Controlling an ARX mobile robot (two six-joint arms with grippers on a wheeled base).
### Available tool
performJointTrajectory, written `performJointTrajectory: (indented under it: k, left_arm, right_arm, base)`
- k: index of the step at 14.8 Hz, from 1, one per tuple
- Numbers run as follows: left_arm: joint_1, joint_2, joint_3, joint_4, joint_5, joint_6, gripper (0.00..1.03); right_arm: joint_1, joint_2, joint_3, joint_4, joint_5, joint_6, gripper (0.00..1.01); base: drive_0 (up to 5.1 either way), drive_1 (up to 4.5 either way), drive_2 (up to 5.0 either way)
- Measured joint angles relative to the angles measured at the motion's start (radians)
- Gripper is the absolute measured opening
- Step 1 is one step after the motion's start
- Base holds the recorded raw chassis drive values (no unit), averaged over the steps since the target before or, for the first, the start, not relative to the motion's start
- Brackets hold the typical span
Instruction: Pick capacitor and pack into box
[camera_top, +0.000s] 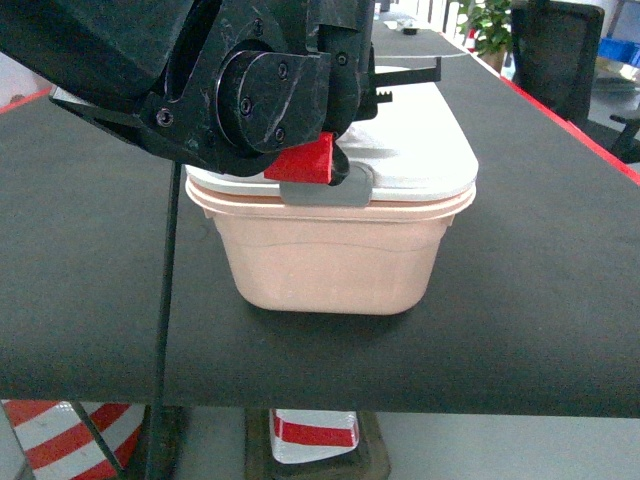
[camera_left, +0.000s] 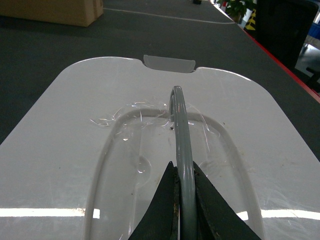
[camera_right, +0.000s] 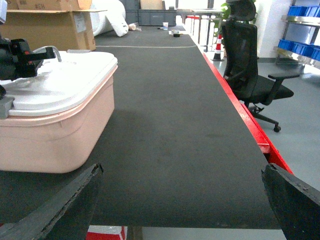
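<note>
one box (camera_top: 335, 260) sits on the dark, finely ribbed table mat (camera_top: 540, 260) — a pale pink plastic tub with rounded corners and smooth, slightly tapered walls, closed by one glossy white lid (camera_left: 65, 150) and one grey latch (camera_top: 325, 190) at its near rim. one grey handle (camera_left: 179, 135), a thin curved bar, rises from a shallow moulded recess in the lid, and the left gripper (camera_left: 181, 200) has its two black, pointed fingers pressed against either side of that bar. the left arm's bulky black wrist fills the upper left of the head view, with a red wedge-shaped part just above the latch. the right gripper (camera_right: 182, 200) hangs over bare mat beside the box — its two rough black fingers spread wide, nothing between them. no capacitor shows in any view. one brown cardboard carton (camera_right: 50, 27) and one black office chair (camera_right: 250, 70) stand beyond.
</note>
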Motion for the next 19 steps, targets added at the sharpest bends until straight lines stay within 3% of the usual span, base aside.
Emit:
performJointTrajectory:
  k: [2, 8, 9, 10, 13, 15, 17, 19]
  left_arm:
    - [0.002, 0.000, 0.002, -0.002, 0.010, 0.010, 0.07]
    - [0.003, -0.013, -0.001, 0.034, 0.040, 0.017, 0.79]
    - [-0.003, -0.045, -0.030, 0.072, 0.038, 0.031, 0.91]
    - [-0.010, -0.103, -0.065, 0.100, 0.040, 0.053, 0.97]
    - [-0.040, -0.340, -0.180, 0.248, 0.052, 0.127, 0.95]
    - [-0.051, -0.511, -0.334, 0.315, 0.047, 0.167, 0.97]
    - [-0.046, -0.654, -0.466, 0.336, 0.036, 0.172, 0.98]
    - [-0.043, -0.652, -0.463, 0.335, 0.037, 0.175, 0.98]
  right_arm:
    - [0.000, 0.000, 0.000, 0.000, 0.000, 0.000, 0.98]
    - [0.000, 0.000, 0.000, 0.000, 0.000, 0.000, 0.98]
    - [0.000, 0.000, 0.000, 0.000, 0.000, 0.000, 0.98]
    - [0.000, 0.000, 0.000, 0.000, 0.000, 0.000, 0.98]
    - [0.000, 0.000, 0.000, 0.000, 0.000, 0.000, 0.98]
    - [0.000, 0.000, 0.000, 0.000, 0.000, 0.000, 0.98]
    - [0.000, 0.000, 0.000, 0.000, 0.000, 0.000, 0.98]
    - [0.000, 0.000, 0.000, 0.000, 0.000, 0.000, 0.98]
  base:
    - [0.0, 0.00, 0.0]
    - [0.0, 0.00, 0.0]
    - [0.0, 0.00, 0.0]
    - [0.0, 0.00, 0.0]
    - [0.0, 0.00, 0.0]
    - [0.0, 0.00, 0.0]
    - [0.0, 0.00, 0.0]
    - [0.0, 0.00, 0.0]
